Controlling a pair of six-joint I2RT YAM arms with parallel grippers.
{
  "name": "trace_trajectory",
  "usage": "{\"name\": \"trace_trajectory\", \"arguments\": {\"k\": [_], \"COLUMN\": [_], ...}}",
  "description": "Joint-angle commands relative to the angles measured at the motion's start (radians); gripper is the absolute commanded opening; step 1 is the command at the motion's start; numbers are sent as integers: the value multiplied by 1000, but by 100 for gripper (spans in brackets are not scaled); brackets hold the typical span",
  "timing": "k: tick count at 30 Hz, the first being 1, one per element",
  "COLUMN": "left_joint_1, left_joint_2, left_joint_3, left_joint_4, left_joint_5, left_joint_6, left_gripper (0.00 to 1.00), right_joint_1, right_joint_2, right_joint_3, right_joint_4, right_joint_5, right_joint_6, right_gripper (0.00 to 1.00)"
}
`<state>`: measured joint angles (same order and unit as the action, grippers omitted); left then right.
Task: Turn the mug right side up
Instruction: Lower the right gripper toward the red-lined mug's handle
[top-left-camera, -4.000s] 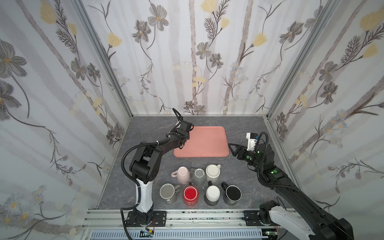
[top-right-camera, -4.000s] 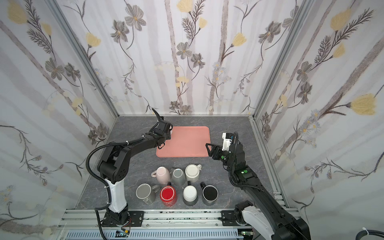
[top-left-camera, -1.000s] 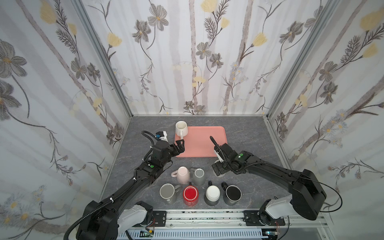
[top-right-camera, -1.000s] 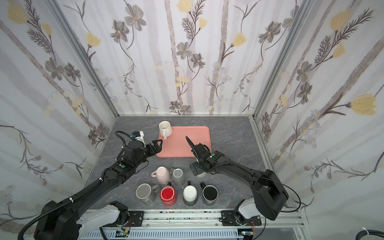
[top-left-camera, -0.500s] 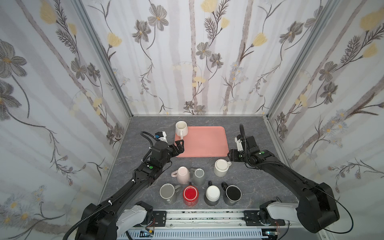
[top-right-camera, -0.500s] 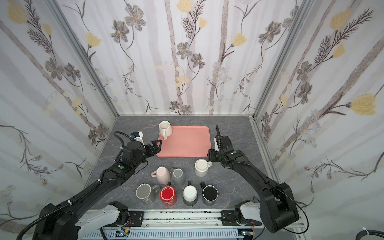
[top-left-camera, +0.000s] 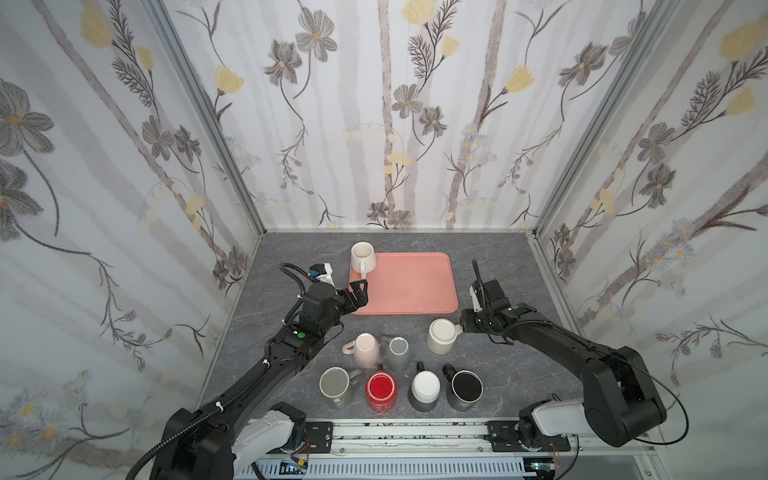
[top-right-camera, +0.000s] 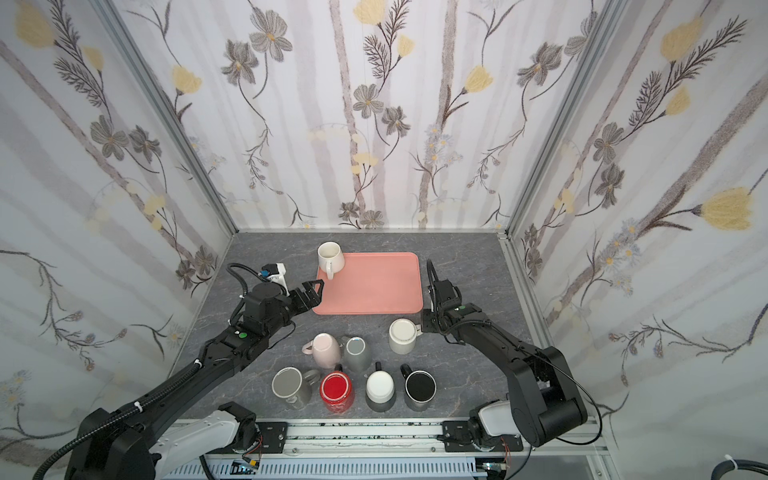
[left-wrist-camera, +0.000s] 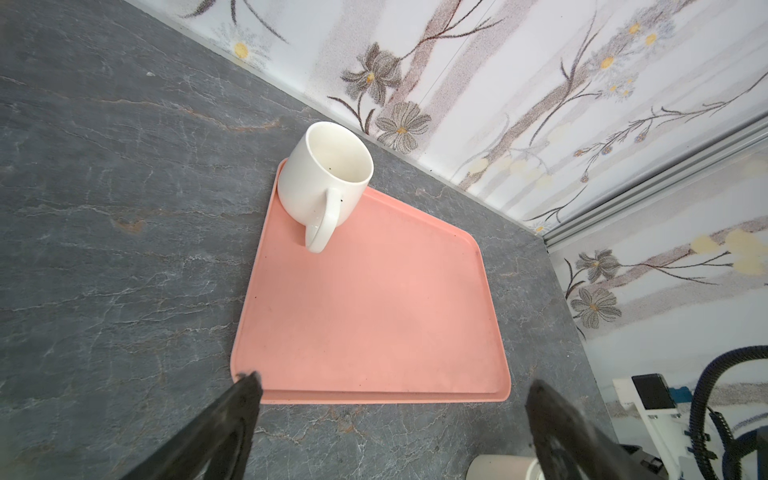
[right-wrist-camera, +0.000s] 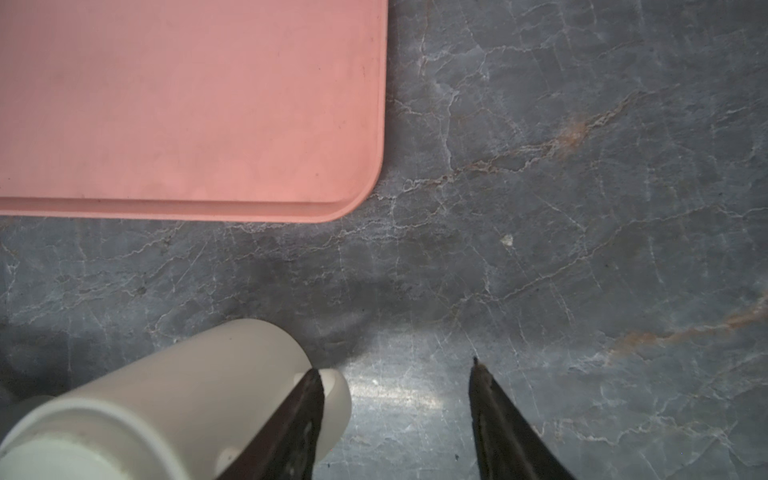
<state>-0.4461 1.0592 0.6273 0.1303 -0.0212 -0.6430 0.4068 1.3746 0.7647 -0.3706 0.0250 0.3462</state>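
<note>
A cream mug (top-left-camera: 442, 336) (top-right-camera: 402, 336) stands upside down on the grey table, in front of the pink tray's (top-left-camera: 411, 286) right corner. Its handle (right-wrist-camera: 334, 397) points at my right gripper (top-left-camera: 463, 326) (right-wrist-camera: 395, 368). One finger lies against the handle. The other stands apart, with bare table between them, so nothing is clamped. My left gripper (top-left-camera: 358, 291) (left-wrist-camera: 395, 395) hangs open at the tray's front left corner, empty. A white mug (top-left-camera: 363, 256) (left-wrist-camera: 328, 183) stands upright on the tray's far left corner.
A pink mug (top-left-camera: 366, 351) and a grey mug (top-left-camera: 398, 353) sit left of the cream one. In front, near the table edge, stands a row of grey (top-left-camera: 336, 384), red (top-left-camera: 381, 388), white-bottomed (top-left-camera: 424, 388) and black (top-left-camera: 465, 386) mugs. Walls close three sides.
My right arm swung from over the cream mug to its right side, and its jaws are open at the handle. The cream mug now stands apart from the others. The left arm drew back to the tray's front left corner.
</note>
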Motion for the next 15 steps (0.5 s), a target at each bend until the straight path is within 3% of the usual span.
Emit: {"name": "trace_trajectory", "arguments": {"k": [1,11,15], "left_joint_1": [3,9,10], "left_joint_2": [-4,-2,1], "left_joint_3": [-4,-12,-11], "left_joint_4": [18,23,26], "left_joint_5": [5,10,15], "left_joint_6": [-1,-3,-6], "left_gripper": [100,100,100], "right_joint_1": [31,154,156], "right_joint_2": [-28,-119,-201], "right_joint_3": [-44,-60,-19], "right_joint_4": [-28,-120,-142], "right_joint_5": [22,83,118], "right_joint_6": [19,79,59], "right_gripper": [55,56,70]}}
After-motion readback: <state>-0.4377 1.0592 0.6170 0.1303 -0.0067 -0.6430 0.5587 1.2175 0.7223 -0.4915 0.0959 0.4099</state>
